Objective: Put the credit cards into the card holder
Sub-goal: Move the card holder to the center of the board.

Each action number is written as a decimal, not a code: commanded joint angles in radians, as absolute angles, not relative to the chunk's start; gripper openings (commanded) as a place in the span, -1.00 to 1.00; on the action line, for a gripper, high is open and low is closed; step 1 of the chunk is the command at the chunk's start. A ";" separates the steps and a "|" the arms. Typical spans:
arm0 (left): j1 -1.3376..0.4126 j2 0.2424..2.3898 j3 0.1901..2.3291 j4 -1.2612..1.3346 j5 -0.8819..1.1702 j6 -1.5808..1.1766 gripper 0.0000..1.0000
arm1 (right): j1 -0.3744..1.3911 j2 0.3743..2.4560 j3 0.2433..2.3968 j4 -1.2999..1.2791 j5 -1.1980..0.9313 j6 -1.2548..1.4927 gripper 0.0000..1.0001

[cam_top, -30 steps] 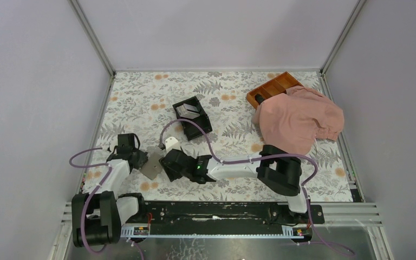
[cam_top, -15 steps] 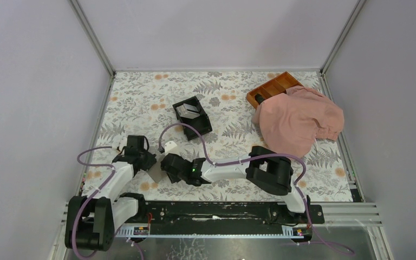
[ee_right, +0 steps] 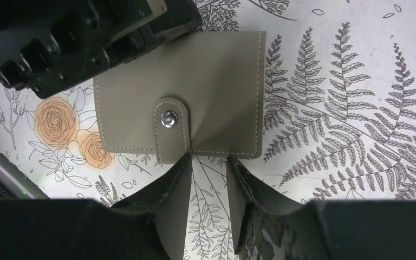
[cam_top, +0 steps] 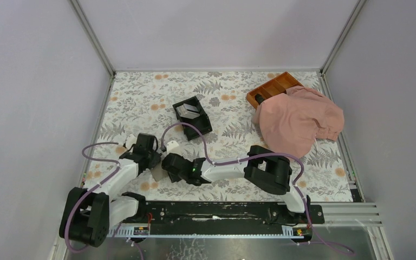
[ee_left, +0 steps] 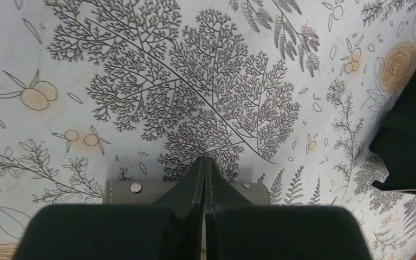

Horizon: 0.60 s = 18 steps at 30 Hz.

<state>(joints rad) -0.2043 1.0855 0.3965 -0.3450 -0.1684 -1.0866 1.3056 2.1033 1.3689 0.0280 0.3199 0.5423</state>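
Taupe stitched card holder (ee_right: 222, 108), tab (ee_right: 171, 142) snapped down (silver stud (ee_right: 168, 118)); left tool (ee_left: 203, 161) closed, right tool (ee_right: 208, 160) narrowly parted.

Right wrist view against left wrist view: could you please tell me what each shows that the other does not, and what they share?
Only the right wrist view shows the whole closed face of the card holder with its snap strap, and the right gripper open at its near edge. Only the left wrist view shows the left gripper with its fingers pressed together, and two metal studs along the holder's edge. Both show the card holder lying on the floral table cover.
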 commanded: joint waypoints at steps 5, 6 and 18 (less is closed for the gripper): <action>-0.305 1.136 0.395 -0.403 -0.151 -1.132 -1.00 | 1.212 2.062 1.299 0.081 0.344 0.556 -0.25; -0.315 1.141 0.392 -0.399 -0.154 -1.136 -1.00 | 1.206 2.058 1.293 0.083 0.345 0.553 -0.25; -0.454 1.187 0.419 -0.382 -0.181 -1.190 -1.00 | 1.145 2.028 1.249 0.066 0.349 0.512 -0.25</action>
<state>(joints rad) -0.3748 1.1427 0.4187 -0.3149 -0.2779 -1.1442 1.1740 2.0373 1.2678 0.0566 0.3031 0.5293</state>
